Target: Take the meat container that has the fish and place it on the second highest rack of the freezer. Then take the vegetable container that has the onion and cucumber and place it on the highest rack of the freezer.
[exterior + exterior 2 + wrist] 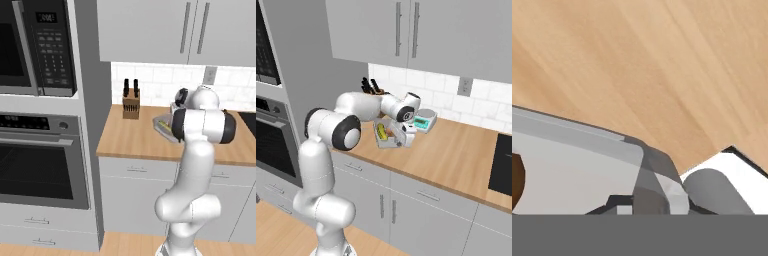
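Grey shallow tray, the vegetable container (387, 134), is held tilted just above the wooden counter (456, 155), a yellow-green cucumber (382, 133) inside it. The gripper (406, 141) has its fingers pressed together, pinching the tray's rim. Judging by this, the vegetable container has yet to reach the freezer's top rack.
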You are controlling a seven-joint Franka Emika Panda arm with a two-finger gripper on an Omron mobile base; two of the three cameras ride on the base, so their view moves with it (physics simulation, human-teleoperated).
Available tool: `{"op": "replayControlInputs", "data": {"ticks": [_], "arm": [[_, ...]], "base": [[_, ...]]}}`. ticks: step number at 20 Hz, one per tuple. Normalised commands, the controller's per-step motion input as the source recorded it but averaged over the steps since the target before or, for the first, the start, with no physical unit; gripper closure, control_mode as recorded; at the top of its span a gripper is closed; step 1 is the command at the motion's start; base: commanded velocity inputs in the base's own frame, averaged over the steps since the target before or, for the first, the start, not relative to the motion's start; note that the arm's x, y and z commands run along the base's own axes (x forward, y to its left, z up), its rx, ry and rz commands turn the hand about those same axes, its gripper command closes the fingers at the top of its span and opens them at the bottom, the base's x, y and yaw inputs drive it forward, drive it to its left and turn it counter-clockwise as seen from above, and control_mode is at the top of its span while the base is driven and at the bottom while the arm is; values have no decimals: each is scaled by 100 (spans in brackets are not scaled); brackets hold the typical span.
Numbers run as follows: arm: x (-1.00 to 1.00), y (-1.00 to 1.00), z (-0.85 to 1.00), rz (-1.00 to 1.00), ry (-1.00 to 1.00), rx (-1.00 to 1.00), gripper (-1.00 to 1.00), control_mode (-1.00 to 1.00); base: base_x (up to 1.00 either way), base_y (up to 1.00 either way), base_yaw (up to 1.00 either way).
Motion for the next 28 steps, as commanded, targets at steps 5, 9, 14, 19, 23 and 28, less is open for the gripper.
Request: {"op": "replayControlInputs", "data": {"ticks": [5,9,14,19,23,28], "arm": [[-55,0,100,61,-29,-26,100,-100],[-93,0,81,41,-32,-1,100,-100],[-62,18,100,47,-27,-13,100,-100],[-80,27,100,43,-24,-6,100,-100],[-69,39,100,41,-18,-1,100,-100],[-70,37,82,38,-15,-1,100,-100]], "base": [[0,0,0],[0,0,0],[0,0,0],[0,0,0],[0,0,0],[0,0,0]]}}
